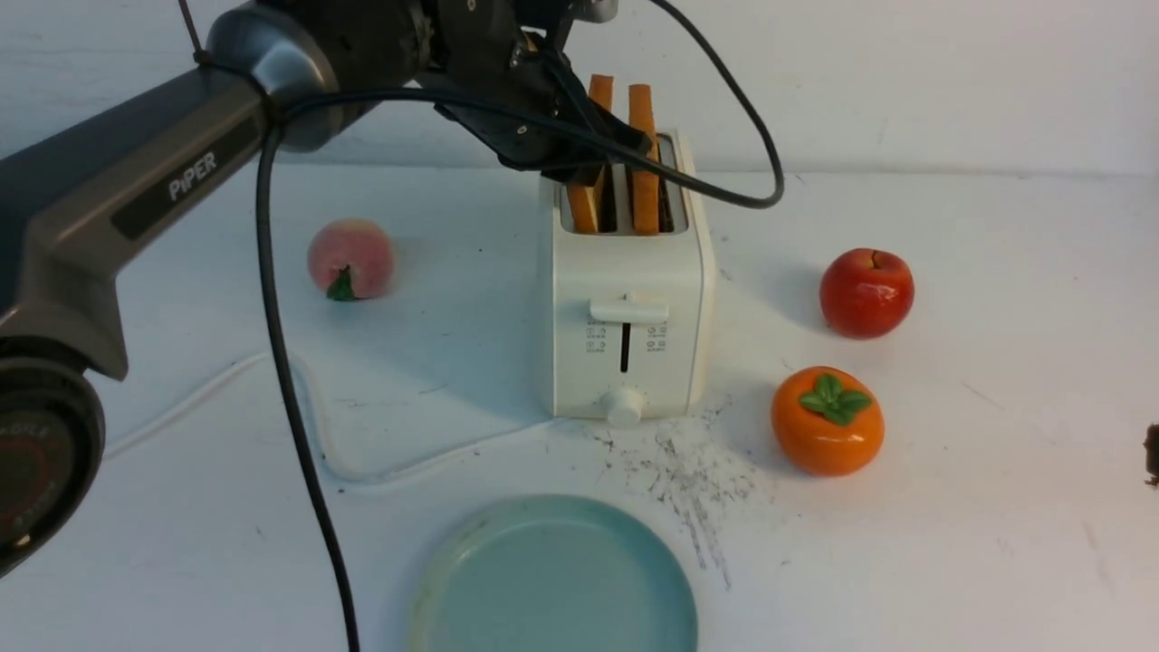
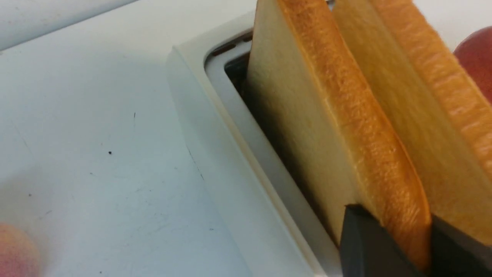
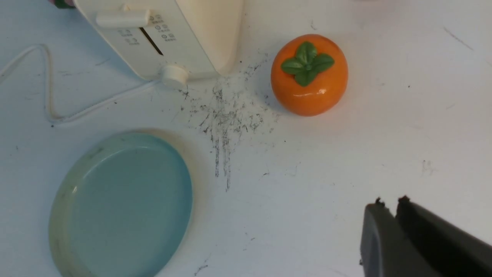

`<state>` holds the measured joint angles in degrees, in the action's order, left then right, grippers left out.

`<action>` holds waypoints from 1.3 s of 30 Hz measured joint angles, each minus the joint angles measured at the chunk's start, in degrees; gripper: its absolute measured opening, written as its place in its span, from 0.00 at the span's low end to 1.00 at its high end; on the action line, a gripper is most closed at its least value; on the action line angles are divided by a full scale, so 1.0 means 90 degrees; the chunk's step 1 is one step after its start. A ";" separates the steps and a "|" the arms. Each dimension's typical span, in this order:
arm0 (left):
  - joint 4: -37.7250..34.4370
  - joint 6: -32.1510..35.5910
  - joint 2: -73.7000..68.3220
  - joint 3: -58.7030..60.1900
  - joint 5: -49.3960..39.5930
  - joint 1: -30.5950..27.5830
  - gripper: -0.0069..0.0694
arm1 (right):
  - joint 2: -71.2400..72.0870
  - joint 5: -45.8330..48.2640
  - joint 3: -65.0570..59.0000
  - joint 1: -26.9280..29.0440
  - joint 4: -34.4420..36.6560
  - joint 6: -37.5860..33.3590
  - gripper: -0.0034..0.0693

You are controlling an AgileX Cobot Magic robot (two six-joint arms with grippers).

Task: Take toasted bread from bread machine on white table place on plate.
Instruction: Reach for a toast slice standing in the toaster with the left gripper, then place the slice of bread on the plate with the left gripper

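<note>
The plate (image 1: pixel 552 580) is being borne by the bench (image 1: pixel 996 543) just before the bread machine (image 1: pixel 625 317); to its right, the right tool (image 3: pixel 388 202) is being held closed. The toasted bread (image 1: pixel 643 163) is being held upright by the slots, crusts running front-to-back, the left slice (image 2: pixel 307 146) being gripped by the left tool (image 2: pixel 394 215).

The bread machine (image 1: pixel 625 308) stood mid-table (image 1: pixel 996 507), two slices of toasted bread (image 1: pixel 643 163) upright in its slots. The plate (image 1: pixel 552 580) lay before it. A peach (image 1: pixel 350 258) sat to its left, an apple (image 1: pixel 866 292) to its right, a persimmon (image 1: pixel 827 419) nearer than the apple. The cord (image 1: pixel 190 400) trailed leftward.
</note>
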<state>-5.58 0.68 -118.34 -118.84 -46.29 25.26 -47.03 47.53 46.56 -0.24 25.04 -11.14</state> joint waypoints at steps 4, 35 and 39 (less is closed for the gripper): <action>0.0019 -0.0148 0.0469 0.0000 -0.0087 0.0000 0.21 | 0.0000 0.0006 0.0000 0.0000 0.0000 0.0000 0.14; -0.4435 0.0947 0.5742 0.7691 0.0333 -0.0008 0.21 | 0.0000 0.0260 0.0000 0.0000 0.0146 -0.0008 0.19; -0.5825 0.2241 0.5664 0.8656 0.1148 -0.0008 0.21 | 0.0000 0.0260 0.0000 0.0000 0.0146 -0.0008 0.19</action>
<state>-58.01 20.85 -67.36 -40.93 -35.96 25.19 -47.03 49.87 46.56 -0.24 26.36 -11.21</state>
